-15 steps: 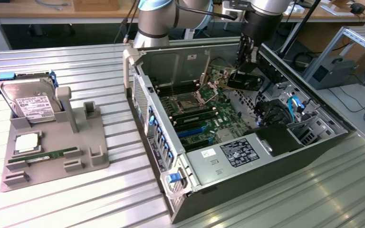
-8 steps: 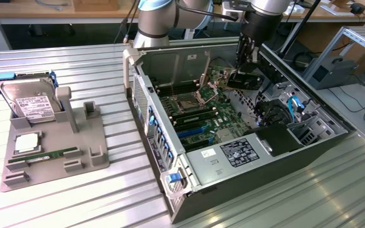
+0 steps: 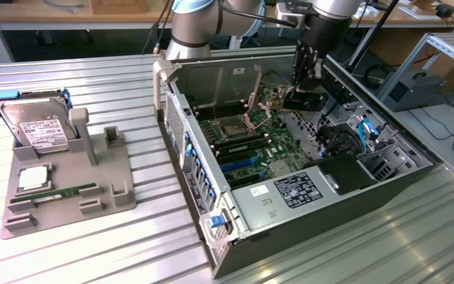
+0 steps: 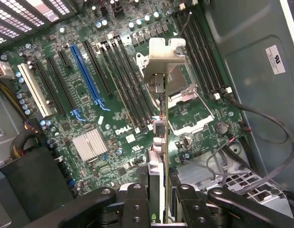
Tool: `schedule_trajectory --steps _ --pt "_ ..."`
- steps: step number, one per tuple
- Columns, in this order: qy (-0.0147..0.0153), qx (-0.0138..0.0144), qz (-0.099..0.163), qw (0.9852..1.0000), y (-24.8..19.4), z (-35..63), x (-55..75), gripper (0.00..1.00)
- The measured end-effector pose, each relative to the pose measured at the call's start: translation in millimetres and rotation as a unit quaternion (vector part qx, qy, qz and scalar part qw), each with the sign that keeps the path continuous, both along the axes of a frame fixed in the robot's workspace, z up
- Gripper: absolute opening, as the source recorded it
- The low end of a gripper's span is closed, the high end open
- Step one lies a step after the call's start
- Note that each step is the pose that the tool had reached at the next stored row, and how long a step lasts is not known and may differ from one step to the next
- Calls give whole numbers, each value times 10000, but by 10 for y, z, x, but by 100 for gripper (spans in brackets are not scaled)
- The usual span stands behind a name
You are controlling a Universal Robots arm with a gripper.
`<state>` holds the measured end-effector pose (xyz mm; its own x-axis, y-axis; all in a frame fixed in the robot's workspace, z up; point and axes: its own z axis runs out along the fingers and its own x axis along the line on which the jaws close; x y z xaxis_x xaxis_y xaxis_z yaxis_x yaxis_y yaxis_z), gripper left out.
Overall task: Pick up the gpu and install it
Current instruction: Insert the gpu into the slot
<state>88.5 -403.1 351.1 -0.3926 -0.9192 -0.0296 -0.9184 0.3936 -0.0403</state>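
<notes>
Arm reaches down into the open computer case (image 3: pixel 235 236), which lies on its side on the ribbed metal table (image 3: pixel 93 248), so the motherboard (image 4: pixel 109 118) faces up toward the tool

Gripper (image 4: pixel 158 202) is clamped on the gpu (image 4: pixel 158 142): jaws part-way closed, one finger on each side of the thin card, pinching its flat faces

Card hangs edge-on, silver bracket (image 4: pixel 162 57) at the end far from the fingers. Held this way, I judge, so its lower edge can meet a slot squarely

It hovers above the board and looks clear of it, over the ground between the black memory slots (image 4: pixel 123 80) and the processor socket (image 4: pixel 189 95). The long blue slot (image 4: pixel 85 76) lies off to one side, well apart. Card is not seated in any slot yet

On the exterior view's left, a grey parts tray (image 3: pixel 69 177) holds the hard drive (image 3: pixel 42 127) propped upright and a green memory stick (image 3: pixel 61 193) lying flat
</notes>
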Motion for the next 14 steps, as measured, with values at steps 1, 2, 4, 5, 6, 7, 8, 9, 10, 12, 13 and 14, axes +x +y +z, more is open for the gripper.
schedule_trajectory --steps 1,2,4,5,6,7,8,9,10,12,13,14 --pt "0 0 34 10000 0 0 0 27" --pt "0 0 56 10000 0 0 0 27" --pt "0 0 99 10000 0 0 0 27" --pt "0 -1 123 9999 0 0 0 27" --pt "0 0 165 9999 0 0 0 27" --pt "0 0 195 9998 0 0 0 27" --pt "0 0 238 9997 0 0 0 27" --pt "0 0 260 9997 0 0 0 27" --pt "0 0 276 9996 0 0 0 27" --pt "0 0 323 9995 0 0 0 27" --pt "0 0 359 9994 0 0 0 27" --pt "0 0 398 9992 0 0 0 27"
